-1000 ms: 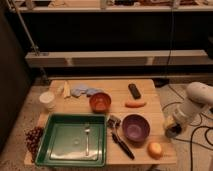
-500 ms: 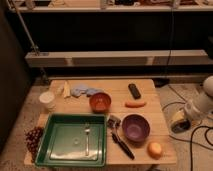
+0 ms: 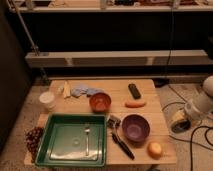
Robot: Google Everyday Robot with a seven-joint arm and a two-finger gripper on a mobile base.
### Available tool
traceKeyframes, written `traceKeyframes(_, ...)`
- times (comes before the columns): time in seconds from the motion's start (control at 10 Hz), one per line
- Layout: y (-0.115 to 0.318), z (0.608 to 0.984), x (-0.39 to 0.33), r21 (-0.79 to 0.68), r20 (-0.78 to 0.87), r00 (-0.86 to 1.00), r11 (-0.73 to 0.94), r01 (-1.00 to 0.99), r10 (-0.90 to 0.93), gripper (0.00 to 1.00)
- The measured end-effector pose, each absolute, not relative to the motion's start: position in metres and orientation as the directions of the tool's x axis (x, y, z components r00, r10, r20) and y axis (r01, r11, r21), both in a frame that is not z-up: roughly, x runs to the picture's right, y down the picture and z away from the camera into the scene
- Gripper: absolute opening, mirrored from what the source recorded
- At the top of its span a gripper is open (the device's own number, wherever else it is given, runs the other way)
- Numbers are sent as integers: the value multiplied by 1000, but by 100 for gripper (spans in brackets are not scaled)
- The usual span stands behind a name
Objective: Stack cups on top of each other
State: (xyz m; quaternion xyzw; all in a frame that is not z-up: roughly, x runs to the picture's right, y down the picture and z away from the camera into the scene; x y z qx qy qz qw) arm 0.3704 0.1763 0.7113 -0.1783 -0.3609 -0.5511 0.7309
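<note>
My arm (image 3: 204,102) has drawn back further right, away from the bench (image 3: 150,90). The gripper is in sight there, fingers together. The white cup (image 3: 47,99) stands at the bench's left edge. The grey metal utensil lies just beside the purple bowl (image 3: 135,128).

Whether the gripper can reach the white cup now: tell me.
Probably not: the arm with its shut gripper is off the table's right side; the white cup stands at the far left edge.

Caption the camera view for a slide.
Before stacking: white cup at the left edge of the table, grey metal utensil beside the purple bowl, shut gripper off its right side.
</note>
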Motion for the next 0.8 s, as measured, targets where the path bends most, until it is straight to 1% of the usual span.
traceKeyframes(0.2,172,711,368,157,722,115,325,933,-682,0)
traceKeyframes(0.4,150,717,348,198,709,81,307,931,-700,0)
traceKeyframes(0.5,123,727,322,230,693,58,297,927,-718,0)
traceKeyframes(0.7,83,742,286,273,669,26,278,921,-743,0)
traceKeyframes(0.8,50,748,256,309,644,-4,255,916,-765,0)
